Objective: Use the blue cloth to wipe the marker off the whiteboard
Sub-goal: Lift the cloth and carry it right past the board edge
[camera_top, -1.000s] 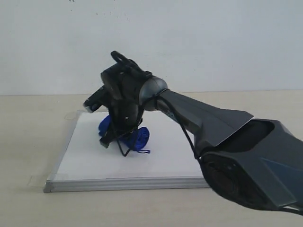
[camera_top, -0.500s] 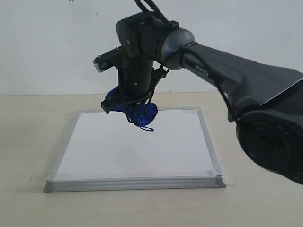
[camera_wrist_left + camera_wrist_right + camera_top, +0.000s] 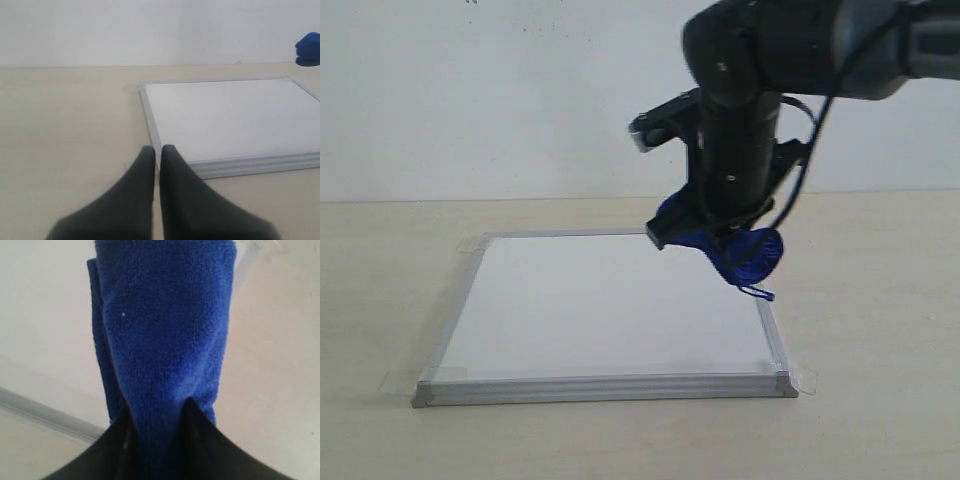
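**Two risks: a snagged tail and a smear nobody can see**

Exterior view: the right gripper (image 3: pixel 705 238) pinched the blue cloth (image 3: pixel 745 255) in the air, clear of the whiteboard (image 3: pixel 600 300), toward 2 o'clock from the board's centre and above its 3 o'clock frame (image 3: pixel 768 330). A loose tail dangled from the bundle. If the arm came down from there, that tail could catch on the metal edge and drag the cloth out of the grip. The white surface showed no marker line at all. Wiping therefore looked finished, though a faint red haze would be too weak to make out at this range.

Left wrist view: the left gripper (image 3: pixel 156 150) had its fingers pressed together with nothing between them, well above the table (image 3: pixel 60 125) and just beside the board's near corner. A careless sweep down from there could knock the board askew. The board face (image 3: pixel 225 115) again read clean white, with the cloth (image 3: pixel 309 49) hanging beyond it.

Right wrist view: the jaws gripped only the narrow end of the folded cloth (image 3: pixel 160 315), right gripper (image 3: pixel 157 412). The fabric was thick, soft terry, so it might slip under a hard wipe. Beneath it lay the board (image 3: pixel 45 315).
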`<state>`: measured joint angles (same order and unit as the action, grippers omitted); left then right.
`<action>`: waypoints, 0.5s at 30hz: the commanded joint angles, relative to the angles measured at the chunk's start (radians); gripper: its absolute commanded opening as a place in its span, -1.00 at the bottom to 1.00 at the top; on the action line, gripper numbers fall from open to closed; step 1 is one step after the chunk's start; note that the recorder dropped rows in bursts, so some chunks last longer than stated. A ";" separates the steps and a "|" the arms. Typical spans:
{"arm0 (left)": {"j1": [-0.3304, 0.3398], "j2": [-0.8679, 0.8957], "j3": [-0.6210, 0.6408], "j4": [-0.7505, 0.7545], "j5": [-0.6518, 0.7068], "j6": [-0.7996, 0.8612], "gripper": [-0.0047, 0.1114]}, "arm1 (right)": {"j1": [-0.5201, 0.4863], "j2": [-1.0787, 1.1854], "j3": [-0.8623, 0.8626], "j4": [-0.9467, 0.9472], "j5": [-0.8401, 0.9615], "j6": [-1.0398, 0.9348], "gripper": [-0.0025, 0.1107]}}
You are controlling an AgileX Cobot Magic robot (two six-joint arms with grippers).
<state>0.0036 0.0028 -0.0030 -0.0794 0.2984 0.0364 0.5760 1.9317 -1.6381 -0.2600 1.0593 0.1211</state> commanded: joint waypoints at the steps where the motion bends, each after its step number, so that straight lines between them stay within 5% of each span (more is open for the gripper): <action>1: -0.005 -0.003 0.003 -0.006 -0.010 0.002 -0.85 | -0.138 -0.109 0.206 -0.017 -0.150 0.086 -0.96; 6: -0.005 -0.003 0.003 -0.006 -0.010 0.002 -0.85 | -0.261 -0.125 0.366 -0.017 -0.311 0.184 -0.96; 15: -0.005 -0.003 0.003 -0.006 -0.010 0.002 -0.85 | -0.268 -0.075 0.422 -0.023 -0.512 0.271 -0.96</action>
<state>0.0036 0.0028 -0.0030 -0.0794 0.2984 0.0364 0.3107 1.8314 -1.2205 -0.2760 0.5986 0.3626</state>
